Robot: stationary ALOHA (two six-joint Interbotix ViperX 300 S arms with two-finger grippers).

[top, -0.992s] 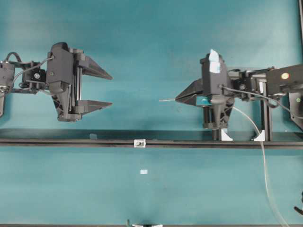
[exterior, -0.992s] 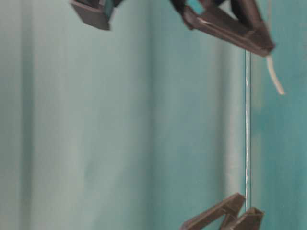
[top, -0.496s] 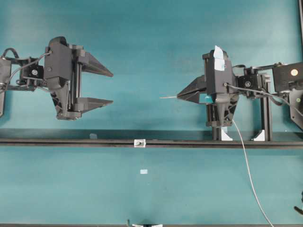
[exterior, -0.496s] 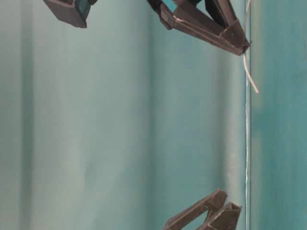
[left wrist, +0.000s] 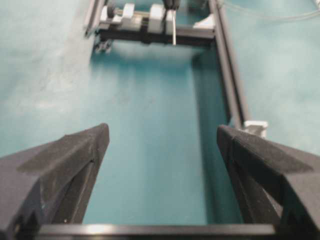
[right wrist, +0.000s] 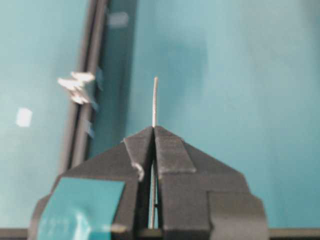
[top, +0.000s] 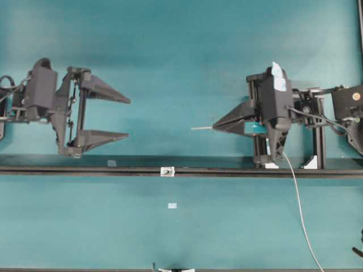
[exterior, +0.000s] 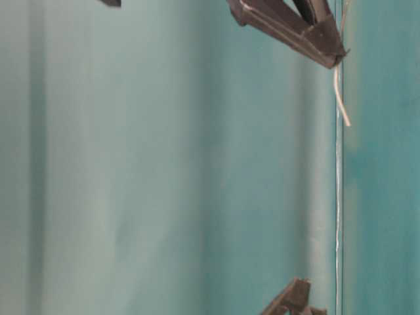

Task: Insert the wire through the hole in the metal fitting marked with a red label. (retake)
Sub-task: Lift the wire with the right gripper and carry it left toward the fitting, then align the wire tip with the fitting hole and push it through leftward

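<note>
Teal bench [top: 181, 51] under everything, black rail [top: 85, 169] running edge to edge across it. Wire [top: 201, 128] pinched in right gripper [top: 215, 127], jaws closed on it; short end sticks out past the tips toward bench centre, rest trails from behind the gripper down to the near right edge. In right wrist view the wire tip [right wrist: 155, 100] points straight ahead, clear of the rail. Metal fitting [top: 167, 171] sits on the rail approx mid-bench, dark hole [top: 167, 171] at its centre; wire tip is apart from it, on the far side of the rail. Left gripper [top: 127, 118] on the left side, jaws wide, nothing between them. Small white tag [top: 172, 205] on bench, near side of fitting.
</note>
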